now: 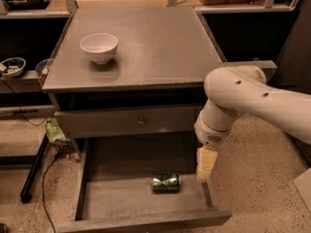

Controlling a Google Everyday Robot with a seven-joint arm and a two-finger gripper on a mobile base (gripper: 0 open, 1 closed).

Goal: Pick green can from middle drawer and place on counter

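The green can [166,182] lies on its side on the plank bottom of the open middle drawer [121,203], right of its centre. My gripper [206,163] hangs from the white arm just right of the can, above the drawer's right wall, pointing down. It is apart from the can. The counter [155,38] is the flat grey cabinet top above, with a white bowl [99,47] on its left part.
A closed drawer front with a small round knob [141,122] sits above the open drawer. A side shelf with small bowls [12,67] is at the left. A black stand leg and cable [34,169] lie on the floor at left.
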